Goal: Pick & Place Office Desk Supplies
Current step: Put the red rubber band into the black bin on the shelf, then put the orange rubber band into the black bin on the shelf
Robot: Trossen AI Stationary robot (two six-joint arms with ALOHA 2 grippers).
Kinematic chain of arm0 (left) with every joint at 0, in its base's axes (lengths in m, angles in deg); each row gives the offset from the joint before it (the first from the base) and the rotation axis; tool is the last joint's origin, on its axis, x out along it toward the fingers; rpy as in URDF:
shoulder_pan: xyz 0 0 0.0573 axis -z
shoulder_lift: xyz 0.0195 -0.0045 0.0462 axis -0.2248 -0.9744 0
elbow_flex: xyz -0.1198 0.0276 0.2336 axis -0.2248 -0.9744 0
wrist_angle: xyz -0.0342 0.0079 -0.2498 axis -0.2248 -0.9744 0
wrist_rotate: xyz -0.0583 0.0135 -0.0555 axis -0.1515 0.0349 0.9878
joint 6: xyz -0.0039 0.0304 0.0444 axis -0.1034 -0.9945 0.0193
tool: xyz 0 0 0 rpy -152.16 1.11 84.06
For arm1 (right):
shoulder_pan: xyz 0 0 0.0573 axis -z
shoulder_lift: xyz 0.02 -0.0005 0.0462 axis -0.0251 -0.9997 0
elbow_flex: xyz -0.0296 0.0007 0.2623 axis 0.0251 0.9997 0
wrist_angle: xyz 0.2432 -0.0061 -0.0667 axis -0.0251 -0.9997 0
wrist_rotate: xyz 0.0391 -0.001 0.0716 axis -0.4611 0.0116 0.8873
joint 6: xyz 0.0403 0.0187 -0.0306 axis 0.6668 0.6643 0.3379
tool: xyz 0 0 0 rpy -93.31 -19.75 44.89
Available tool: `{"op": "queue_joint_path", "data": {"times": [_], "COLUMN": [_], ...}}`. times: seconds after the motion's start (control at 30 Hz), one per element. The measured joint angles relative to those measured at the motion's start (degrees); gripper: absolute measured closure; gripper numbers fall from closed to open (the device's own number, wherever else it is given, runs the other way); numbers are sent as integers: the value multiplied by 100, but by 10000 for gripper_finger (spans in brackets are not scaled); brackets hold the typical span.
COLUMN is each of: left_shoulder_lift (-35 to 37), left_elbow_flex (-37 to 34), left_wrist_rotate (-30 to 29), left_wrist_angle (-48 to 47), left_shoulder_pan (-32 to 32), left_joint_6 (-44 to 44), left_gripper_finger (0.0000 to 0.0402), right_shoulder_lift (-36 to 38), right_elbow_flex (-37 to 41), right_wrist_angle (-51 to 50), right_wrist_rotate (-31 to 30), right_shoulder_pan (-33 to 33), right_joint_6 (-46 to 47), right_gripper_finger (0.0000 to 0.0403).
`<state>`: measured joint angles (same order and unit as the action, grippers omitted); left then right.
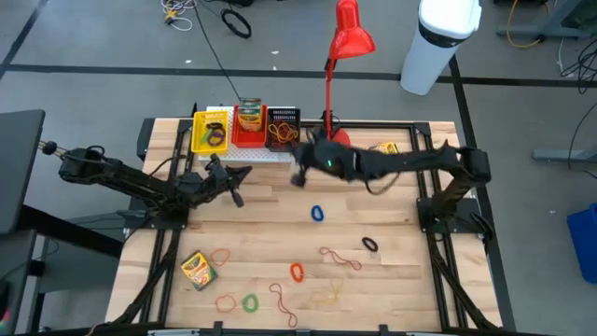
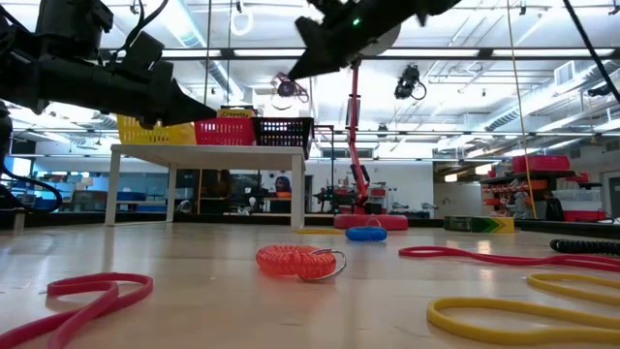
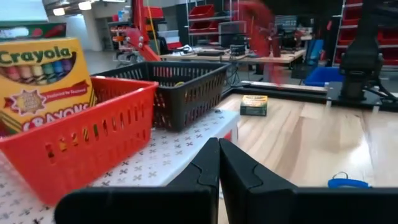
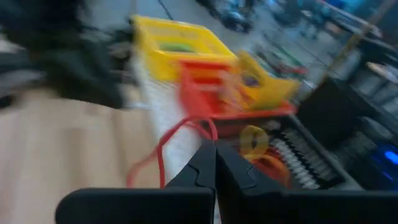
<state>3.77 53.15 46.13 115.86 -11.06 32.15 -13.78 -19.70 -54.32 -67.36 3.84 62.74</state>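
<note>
Your right gripper, above centre in the overhead frame near the black basket, pinches a red rubber band. Your left gripper sits centre-left, fingers pressed together and empty, facing the red basket holding a crayon box.

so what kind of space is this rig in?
Likely a robotics lab or workshop: taped concrete floor with loose cables around the wooden table, and in the low view open ceiling lights and shelving behind.
</note>
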Motion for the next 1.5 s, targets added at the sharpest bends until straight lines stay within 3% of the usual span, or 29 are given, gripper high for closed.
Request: {"op": "queue_joint_path", "data": {"times": [0.33, 0.53, 1.03, 1.17, 1.33, 1.5], "left_shoulder_lift": [0, -2, -2, -2, -2, -2], "left_elbow_flex": [2, 2, 2, 2, 2, 4], "left_wrist_rotate": [437, 436, 481, 483, 704, 1042], "left_wrist_angle": [56, 56, 45, -27, -39, -55], "left_shoulder_pan": [6, 140, 187, 232, 452, 616], "left_joint_6": [-93, -131, -209, -214, -382, -232], "left_gripper_finger": [395, 394, 393, 393, 393, 392], "right_shoulder_lift": [-1061, -1312, -1179, -684, 71, 824], "right_elbow_flex": [-1643, -1851, -1842, -1653, -367, 1305], "right_wrist_angle": [-748, -947, -1044, -1284, -733, 463], "right_wrist_rotate": [555, 605, 543, 635, 1178, 1015], "right_shoulder_pan": [1040, 1143, 1112, 899, 625, 242], "right_joint_6": [42, 76, 331, 263, 264, 513], "right_gripper_finger": [402, 395, 241, 271, 385, 380]}}
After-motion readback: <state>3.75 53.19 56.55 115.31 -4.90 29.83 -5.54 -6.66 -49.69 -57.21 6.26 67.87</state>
